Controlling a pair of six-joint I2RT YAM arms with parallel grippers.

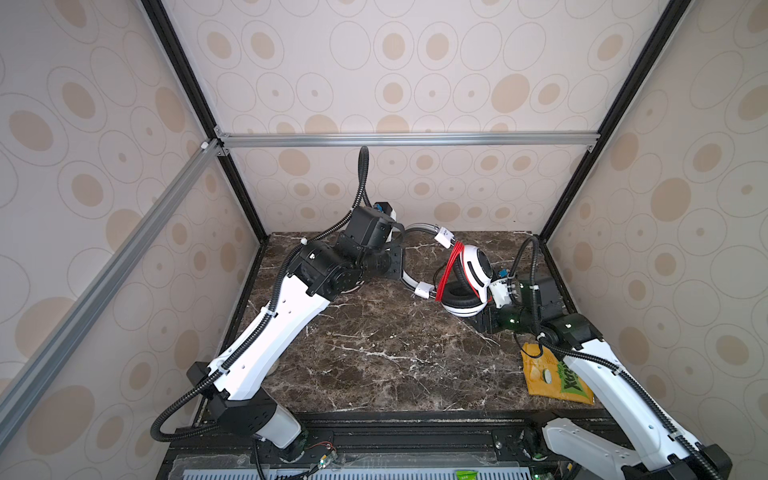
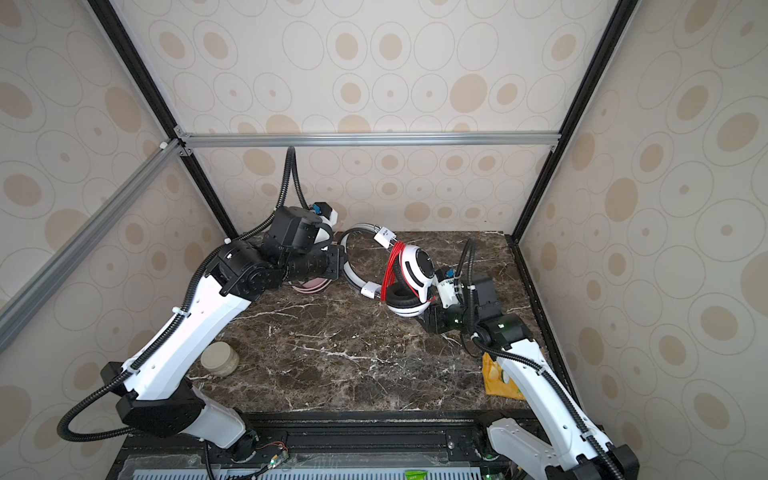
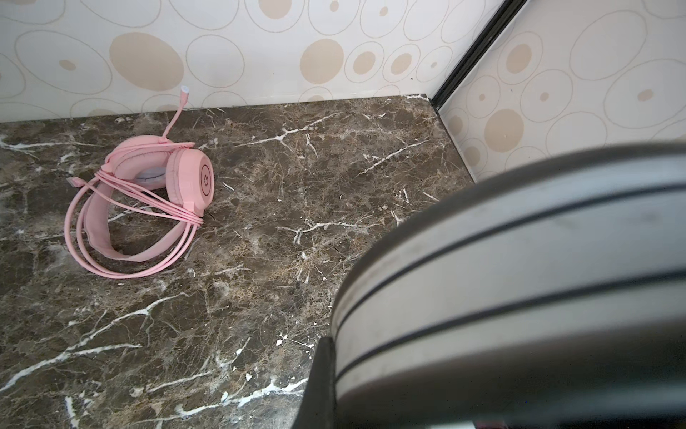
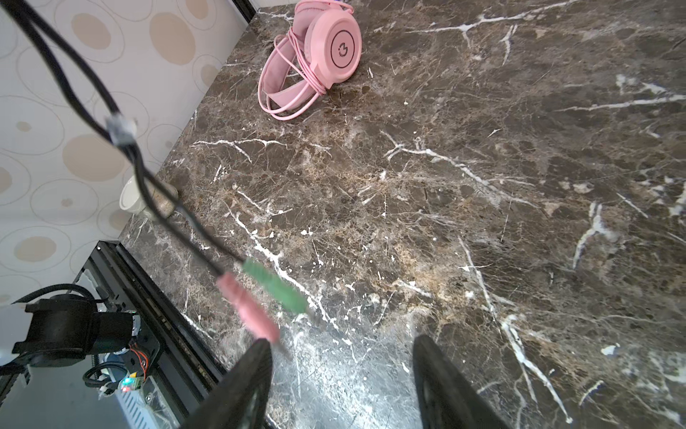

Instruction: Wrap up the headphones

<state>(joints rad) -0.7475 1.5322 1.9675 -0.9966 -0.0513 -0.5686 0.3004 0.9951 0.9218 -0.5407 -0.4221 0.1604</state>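
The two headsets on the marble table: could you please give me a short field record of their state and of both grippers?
white-and-black headset: held by its silver headband; red cable wound in several turns beside the ear cups
pink headset: lying on the marble table, pink cable wrapped around it, no gripper on it
left gripper: shut on the silver headband
right gripper: open, empty
loose ends: pink plug and green plug hang free by the right gripper
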